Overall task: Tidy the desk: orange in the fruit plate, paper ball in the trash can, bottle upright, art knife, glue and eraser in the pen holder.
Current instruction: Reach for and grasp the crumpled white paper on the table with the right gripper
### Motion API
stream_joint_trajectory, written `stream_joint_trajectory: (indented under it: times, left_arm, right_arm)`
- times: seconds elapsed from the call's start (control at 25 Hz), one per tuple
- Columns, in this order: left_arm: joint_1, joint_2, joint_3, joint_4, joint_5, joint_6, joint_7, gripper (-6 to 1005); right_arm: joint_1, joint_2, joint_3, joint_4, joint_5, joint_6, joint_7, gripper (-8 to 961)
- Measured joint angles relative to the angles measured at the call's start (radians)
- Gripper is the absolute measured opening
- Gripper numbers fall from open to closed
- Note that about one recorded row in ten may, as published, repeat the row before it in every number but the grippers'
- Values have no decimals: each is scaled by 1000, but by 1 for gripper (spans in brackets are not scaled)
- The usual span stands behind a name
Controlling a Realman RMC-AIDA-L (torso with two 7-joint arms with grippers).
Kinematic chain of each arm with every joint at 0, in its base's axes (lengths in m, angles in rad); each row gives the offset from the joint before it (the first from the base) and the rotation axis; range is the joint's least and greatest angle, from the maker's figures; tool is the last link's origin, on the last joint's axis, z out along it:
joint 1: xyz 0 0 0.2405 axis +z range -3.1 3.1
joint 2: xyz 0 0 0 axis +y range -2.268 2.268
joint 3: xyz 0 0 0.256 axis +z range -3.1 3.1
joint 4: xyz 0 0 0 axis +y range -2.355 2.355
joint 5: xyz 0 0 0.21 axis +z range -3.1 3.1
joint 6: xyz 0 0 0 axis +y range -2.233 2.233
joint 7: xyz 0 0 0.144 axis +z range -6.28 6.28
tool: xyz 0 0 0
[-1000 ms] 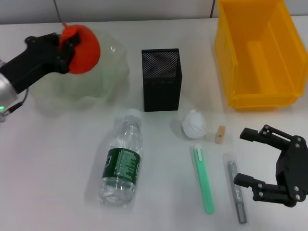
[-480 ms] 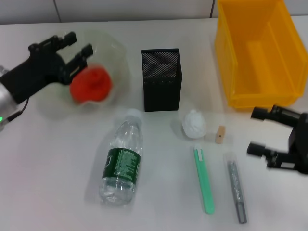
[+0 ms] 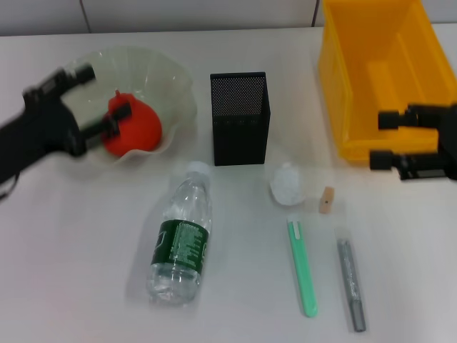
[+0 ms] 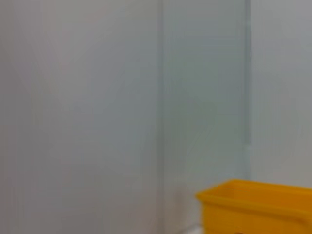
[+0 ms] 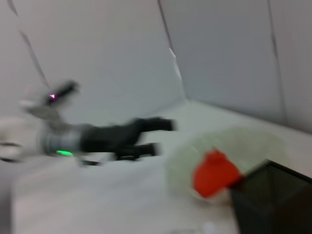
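Left gripper [image 3: 96, 96] is hovering near the desk's left edge, fingers spread and gripping nothing, one fingertip just beside the orange [image 3: 133, 126]. Orange is sitting in the fruit plate [image 3: 168, 75] toward the far-left corner. Pen holder [image 3: 239, 118] is standing upright at mid-desk. Bottle [image 3: 180, 239] is lying on its side toward the near edge. Paper ball [image 3: 287, 184] and eraser [image 3: 327, 199] are lying apart in front of the holder; art knife [image 3: 303, 266] and glue [image 3: 351, 284] are lying side by side near the near edge. Yellow trash can [image 3: 335, 86] is occupying the far-right corner. Right gripper [image 3: 382, 138] is hovering at the right edge by the bin's front wall, fingers parted, empty.
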Motion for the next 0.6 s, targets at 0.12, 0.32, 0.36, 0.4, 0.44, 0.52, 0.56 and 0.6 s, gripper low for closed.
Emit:
stream_joint_trajectory:
  times: [0.12, 0.32, 0.36, 0.4, 0.44, 0.52, 0.56, 0.6]
  left_arm:
    - [50, 4, 108, 47, 34, 81, -9, 817]
    - [133, -3, 267, 110, 61, 176, 0, 834]
    - [133, -3, 267, 110, 61, 176, 0, 834]
    - [137, -4, 277, 105, 62, 173, 0, 834]
    - [138, -4, 282, 99, 62, 166, 2, 834]
    - [139, -4, 285, 85, 65, 153, 11, 833]
    - [140, -4, 285, 75, 70, 148, 22, 833]
    - [140, -4, 285, 75, 70, 148, 22, 833]
  right_arm:
    - [29, -2, -111, -177, -87, 76, 217, 824]
    - [136, -7, -294, -258, -292, 146, 442, 825]
    - [155, -7, -346, -256, -336, 173, 470, 825]
    - [170, -7, -398, -250, -376, 204, 495, 825]
    - [182, -6, -444, -242, -405, 228, 516, 825]
    - [204, -6, -540, -208, -440, 287, 557, 825]
    - [214, -6, -582, -188, -453, 314, 575, 825]
    - [224, -6, -616, -169, -470, 338, 595, 824]
